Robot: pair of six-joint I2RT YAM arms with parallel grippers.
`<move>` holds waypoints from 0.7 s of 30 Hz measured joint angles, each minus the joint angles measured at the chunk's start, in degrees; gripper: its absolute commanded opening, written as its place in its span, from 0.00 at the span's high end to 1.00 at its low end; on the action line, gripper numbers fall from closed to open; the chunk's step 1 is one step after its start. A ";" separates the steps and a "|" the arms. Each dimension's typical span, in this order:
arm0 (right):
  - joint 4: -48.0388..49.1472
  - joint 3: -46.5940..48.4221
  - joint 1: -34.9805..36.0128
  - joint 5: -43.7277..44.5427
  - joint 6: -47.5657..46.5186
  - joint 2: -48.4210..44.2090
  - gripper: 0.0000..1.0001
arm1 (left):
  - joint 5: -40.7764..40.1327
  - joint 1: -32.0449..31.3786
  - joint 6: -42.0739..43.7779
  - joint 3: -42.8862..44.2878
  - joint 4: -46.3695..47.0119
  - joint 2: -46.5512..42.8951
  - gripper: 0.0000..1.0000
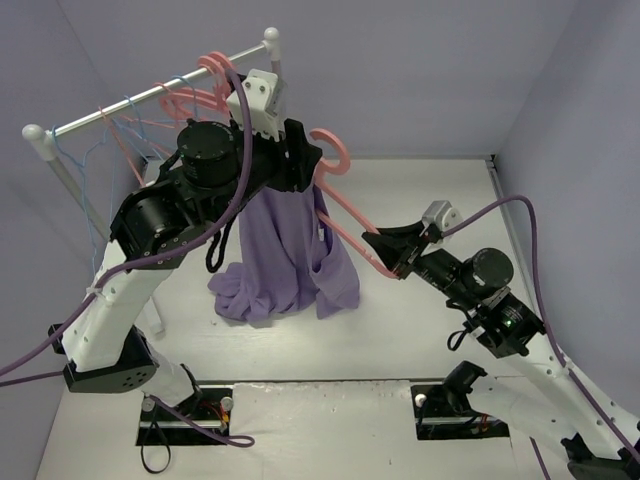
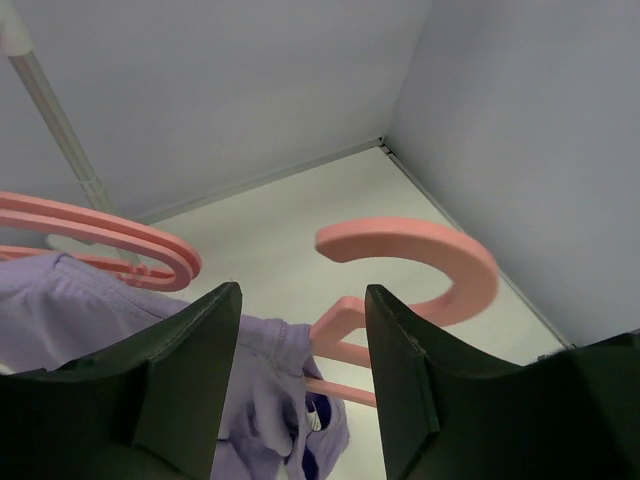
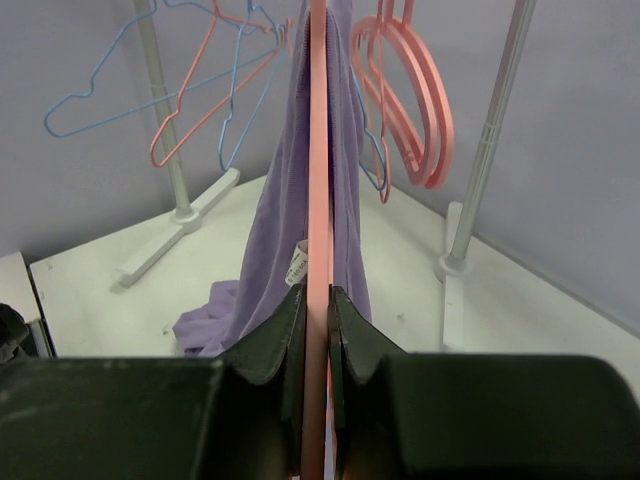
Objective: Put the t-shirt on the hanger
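Our right end effector (image 3: 317, 300) clenches the stiff hanger (image 3: 318, 150); the left end effector (image 2: 303, 300) is released; we'd pinch the limp t-shirt (image 1: 285, 255) at its collar.

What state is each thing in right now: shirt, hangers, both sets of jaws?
hanger: held off the rail.
t-shirt: draped on the hanger, bottom bunched on the table.
left gripper: jaws open, holding nothing.
right gripper: jaws shut on the hanger.
spare hangers: hung on the rail.

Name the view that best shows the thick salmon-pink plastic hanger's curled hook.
Left wrist: the hook appears large and unobstructed. Top external shows it small; right wrist sees only the hanger edge-on, its hook out of frame.
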 measured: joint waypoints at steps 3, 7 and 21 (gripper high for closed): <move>0.12 -0.44 0.00 0.00 -0.01 1.24 1.00 | 0.02 -0.02 3.59 -0.62 0.28 -1.05 0.51; 0.12 -0.53 0.00 -0.10 -0.01 1.82 1.00 | 1.55 1.28 12.47 -3.36 0.24 -3.26 0.49; 0.64 -0.53 -0.81 -4.66 0.21 2.01 1.00 | 30.22 24.98 41.22 -9.23 -7.26 -7.96 0.45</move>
